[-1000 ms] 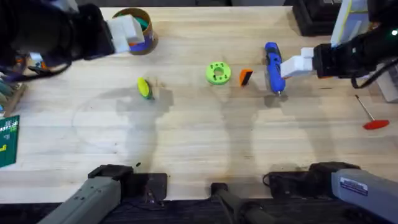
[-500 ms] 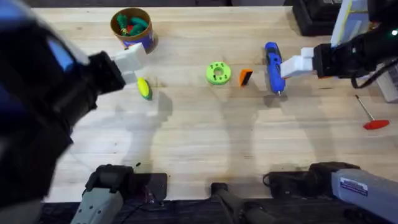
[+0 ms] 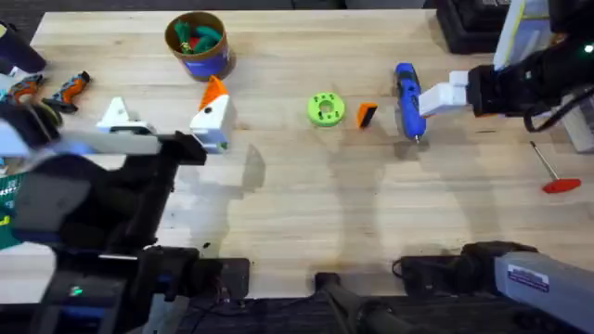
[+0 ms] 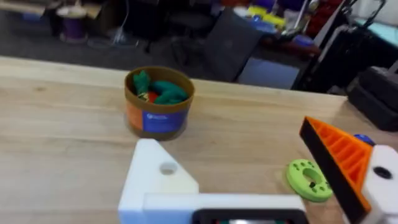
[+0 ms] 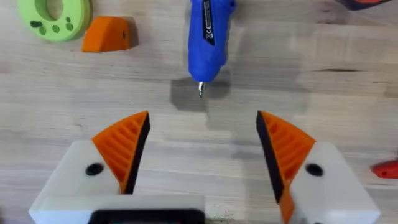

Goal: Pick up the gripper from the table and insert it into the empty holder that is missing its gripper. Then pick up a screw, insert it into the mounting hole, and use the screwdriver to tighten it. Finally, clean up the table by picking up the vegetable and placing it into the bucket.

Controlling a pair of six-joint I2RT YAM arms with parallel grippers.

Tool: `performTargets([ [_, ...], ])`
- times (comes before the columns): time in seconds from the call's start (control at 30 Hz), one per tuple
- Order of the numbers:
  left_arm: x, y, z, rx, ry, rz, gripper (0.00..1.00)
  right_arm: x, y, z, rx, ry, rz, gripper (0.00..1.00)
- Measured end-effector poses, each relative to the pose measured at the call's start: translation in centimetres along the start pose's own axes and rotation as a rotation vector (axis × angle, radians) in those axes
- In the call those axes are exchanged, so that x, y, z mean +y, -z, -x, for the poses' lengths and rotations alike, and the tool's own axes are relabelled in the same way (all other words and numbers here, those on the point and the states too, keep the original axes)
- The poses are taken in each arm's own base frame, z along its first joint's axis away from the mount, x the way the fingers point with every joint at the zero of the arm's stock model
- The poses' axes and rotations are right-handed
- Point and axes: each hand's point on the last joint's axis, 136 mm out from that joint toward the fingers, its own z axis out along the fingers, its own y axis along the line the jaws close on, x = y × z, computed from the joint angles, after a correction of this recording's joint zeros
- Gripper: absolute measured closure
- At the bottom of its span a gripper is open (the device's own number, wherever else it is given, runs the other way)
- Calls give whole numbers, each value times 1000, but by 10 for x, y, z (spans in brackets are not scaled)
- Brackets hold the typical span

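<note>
We see the gripper (image 3: 368, 115), a small orange wedge, lying on the wooden surface (image 3: 306, 195) between the lime-green disc (image 3: 325, 109) and the blue screwdriver (image 3: 406, 99), apart from both. Our right pincer (image 5: 202, 146) hovers just beside the screwdriver with its orange-tipped fingers spread and nothing between them. Our left pincer (image 4: 249, 180) is spread too, and it carries the holder (image 4: 155, 177): one finger wears an orange tip, the other is a bare white mount with a visible screw hole. The bucket (image 3: 198, 42) stands at the far left of the surface with toy items inside. We judge the wedge to be light, rigid plastic, likely to skid or tip if nudged, so we would close on its two flat side faces, low and square, leaving the mating end free for the holder. We cannot pick out the vegetable with certainty.
</note>
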Motion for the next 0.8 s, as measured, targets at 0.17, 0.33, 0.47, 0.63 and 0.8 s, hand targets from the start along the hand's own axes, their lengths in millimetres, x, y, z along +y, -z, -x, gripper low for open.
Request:
performTargets([
  [0.17, -8, 0, -2, -134, -29, -80, 15, 0, 0, 0, 0, 0, 0, 12],
  [0.33, -16, 3, -6, -206, -46, -143, 15, 0, 0, 0, 0, 0, 0, 12],
  [0.47, -26, 8, -4, -223, -57, -202, 16, 0, 0, 0, 0, 0, 0, 12],
  [0.63, -42, 11, -23, -142, -63, -304, 15, 0, 0, 0, 0, 0, 0, 12],
  [0.8, -64, 19, -42, -61, -65, -452, 15, 0, 0, 0, 0, 0, 0, 10],
])
